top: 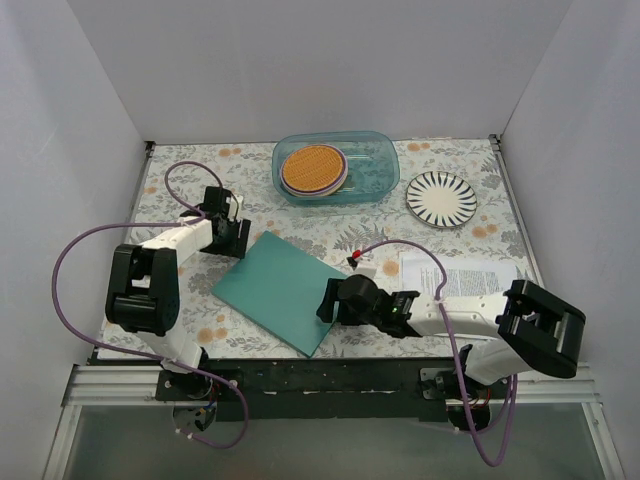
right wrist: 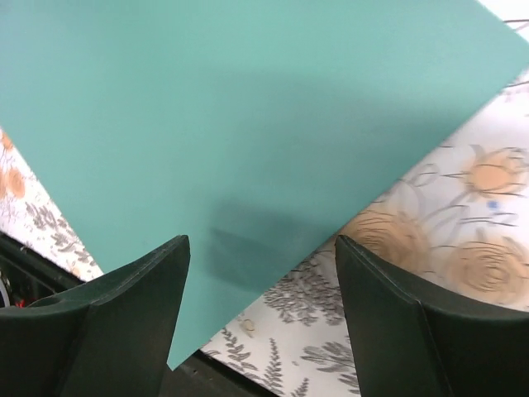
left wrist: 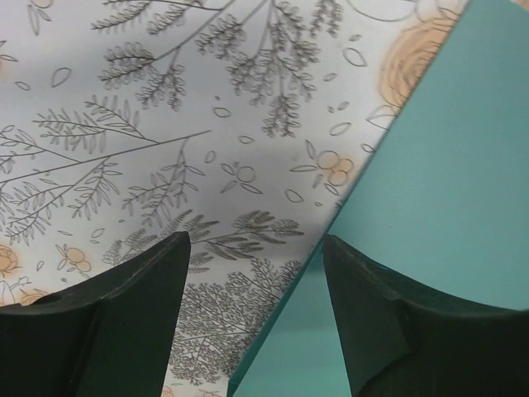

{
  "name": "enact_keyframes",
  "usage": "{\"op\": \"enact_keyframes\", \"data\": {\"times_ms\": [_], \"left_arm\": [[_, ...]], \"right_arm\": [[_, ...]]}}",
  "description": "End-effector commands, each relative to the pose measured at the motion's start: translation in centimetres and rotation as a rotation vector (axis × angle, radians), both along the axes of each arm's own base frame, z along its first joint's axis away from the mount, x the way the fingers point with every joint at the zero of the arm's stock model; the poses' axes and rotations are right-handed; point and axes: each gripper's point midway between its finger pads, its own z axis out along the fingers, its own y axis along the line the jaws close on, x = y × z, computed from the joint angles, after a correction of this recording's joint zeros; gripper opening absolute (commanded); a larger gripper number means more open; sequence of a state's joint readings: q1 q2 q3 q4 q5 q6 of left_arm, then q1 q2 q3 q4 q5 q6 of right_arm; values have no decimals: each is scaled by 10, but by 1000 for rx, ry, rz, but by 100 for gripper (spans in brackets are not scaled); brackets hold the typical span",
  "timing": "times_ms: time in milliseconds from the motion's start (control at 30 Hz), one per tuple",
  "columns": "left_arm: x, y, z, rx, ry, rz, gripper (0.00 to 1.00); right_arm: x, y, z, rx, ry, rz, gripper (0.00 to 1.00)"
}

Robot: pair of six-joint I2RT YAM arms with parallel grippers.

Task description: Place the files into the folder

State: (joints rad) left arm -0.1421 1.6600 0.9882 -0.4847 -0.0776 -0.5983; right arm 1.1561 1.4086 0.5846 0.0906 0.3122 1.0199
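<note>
In the top view, the left gripper [top: 240, 238] is standing spread just beside the upper left corner of the teal folder [top: 280, 290]. The right gripper [top: 326, 300], also spread, is hovering at the folder's right edge. The folder is lying closed at frame centre, turned like a diamond. The files [top: 480, 275] are lying right of centre, partly under the right forearm, so we are judging the right arm the nearer one.

In the left wrist view, the left gripper [left wrist: 256, 322] is pinching nothing. The folder [left wrist: 438, 207] edge is running diagonally between its fingers, over the floral tablecloth [left wrist: 165, 124].

In the right wrist view, the right gripper [right wrist: 260, 322] is gaping empty. The folder [right wrist: 248, 107] is filling the upper left of the frame, with one corner pointing down beside the left finger.
</note>
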Motion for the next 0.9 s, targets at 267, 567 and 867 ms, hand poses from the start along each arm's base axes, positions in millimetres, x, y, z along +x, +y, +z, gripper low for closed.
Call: {"op": "enact_keyframes", "data": {"times_ms": [267, 567, 867], "left_arm": [[-27, -8, 17, -24, 1, -18, 64], [-33, -9, 18, -28, -1, -25, 63], [-41, -8, 15, -27, 12, -35, 60]], "right_arm": [[-37, -27, -3, 52, 214, -54, 76], [-52, 1, -3, 145, 291, 8, 71], [-54, 18, -4, 212, 316, 31, 65]]}}
